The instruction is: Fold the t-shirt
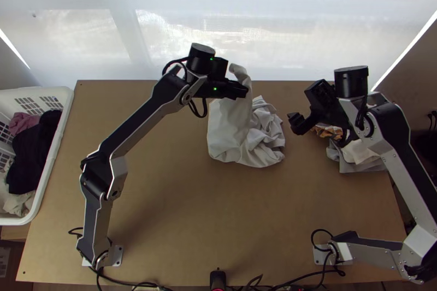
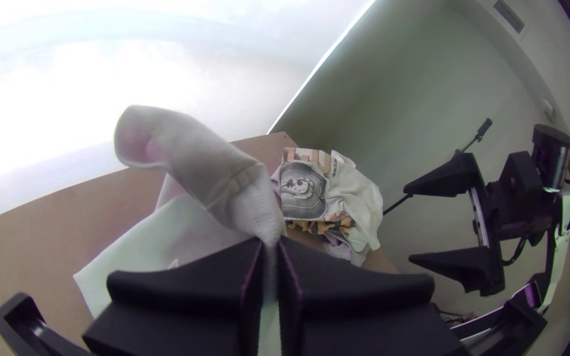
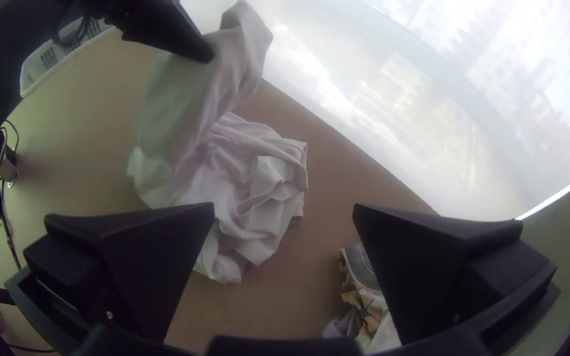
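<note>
In the top view my left gripper (image 1: 240, 91) is over the far middle of the table, shut on part of the white t-shirt (image 1: 230, 130). In the left wrist view a loose end of the shirt (image 2: 212, 168) sticks up past my left gripper (image 2: 270, 254), pinched between its fingers. The rest hangs down and lies bunched and wrinkled on the table. My right gripper (image 1: 296, 123) stands to the right of the cloth in the top view, apart from it. In the right wrist view my right gripper (image 3: 284, 214) has widely parted fingers with nothing between them.
A pile of other clothes (image 1: 358, 154) lies at the table's right side, under the right arm. A white laundry basket (image 1: 54, 152) holding garments stands at the left edge. A pale translucent screen (image 1: 180, 23) rises behind the table's far edge.
</note>
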Controlling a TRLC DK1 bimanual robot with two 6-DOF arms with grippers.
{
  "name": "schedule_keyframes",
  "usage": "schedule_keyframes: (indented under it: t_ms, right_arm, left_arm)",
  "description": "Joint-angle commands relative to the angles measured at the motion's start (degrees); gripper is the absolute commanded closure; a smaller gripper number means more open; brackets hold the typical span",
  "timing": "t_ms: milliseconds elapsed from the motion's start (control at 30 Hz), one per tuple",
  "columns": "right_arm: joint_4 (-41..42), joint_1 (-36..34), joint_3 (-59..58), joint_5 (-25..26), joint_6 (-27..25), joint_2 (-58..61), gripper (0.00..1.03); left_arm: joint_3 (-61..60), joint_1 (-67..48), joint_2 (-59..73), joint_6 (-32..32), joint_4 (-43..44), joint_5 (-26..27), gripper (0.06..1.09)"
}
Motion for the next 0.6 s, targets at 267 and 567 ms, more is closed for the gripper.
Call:
schedule_keyframes:
  t_ms: [267,567]
  right_arm:
    - [-5.1,-0.4,-3.5,2.2,-0.3,-6.1,0.05]
    - [-8.1,-0.2,-6.5,3.6,-0.2,-10.2,0.05]
  left_arm:
    - [0.0,-4.0,8.7,-3.7,10.4,-0.1,1.05]
    - [0.0,-5.8,14.2,-6.1,18.2,-0.8,1.05]
